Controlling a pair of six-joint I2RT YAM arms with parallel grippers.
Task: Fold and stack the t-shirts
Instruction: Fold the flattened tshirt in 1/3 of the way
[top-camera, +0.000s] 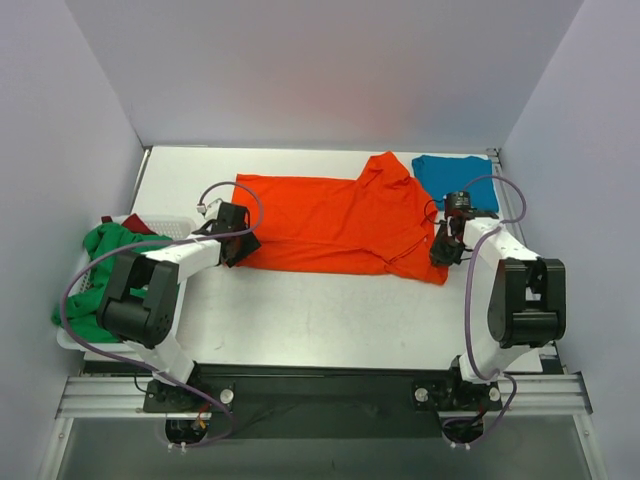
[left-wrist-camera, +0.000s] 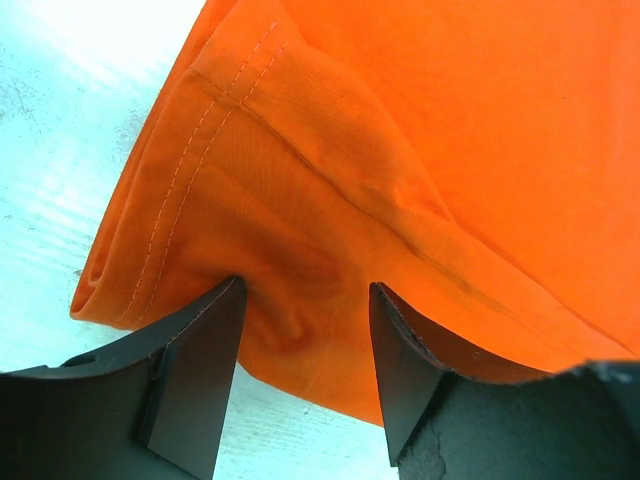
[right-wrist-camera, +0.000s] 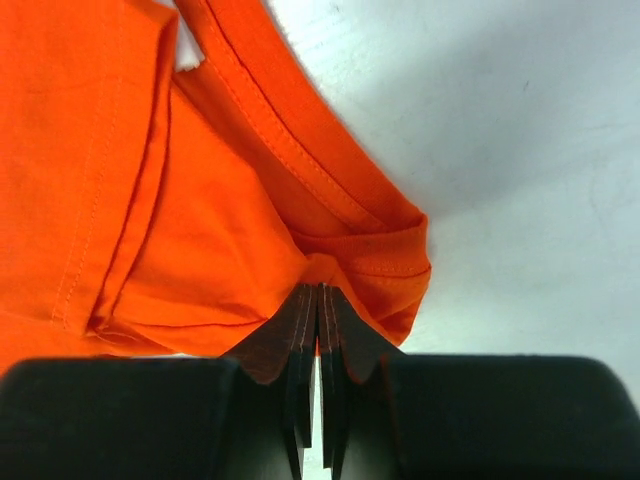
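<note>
The bright orange-red t-shirt (top-camera: 330, 225) lies spread across the middle of the table. My left gripper (top-camera: 235, 245) is at its left end. In the left wrist view the gripper (left-wrist-camera: 305, 300) is partly open, with the shirt's (left-wrist-camera: 400, 150) folded, hemmed edge between the fingertips. My right gripper (top-camera: 441, 250) is at the shirt's near right corner. In the right wrist view it (right-wrist-camera: 318, 292) is shut on a bunched fold of the shirt (right-wrist-camera: 200, 240) by the ribbed collar. A folded teal blue t-shirt (top-camera: 455, 180) lies at the back right.
A white lattice basket (top-camera: 180, 222) stands at the left table edge, holding a crumpled green t-shirt (top-camera: 100, 265) and a dark red one (top-camera: 140, 224). Walls close in the table on the left, back and right.
</note>
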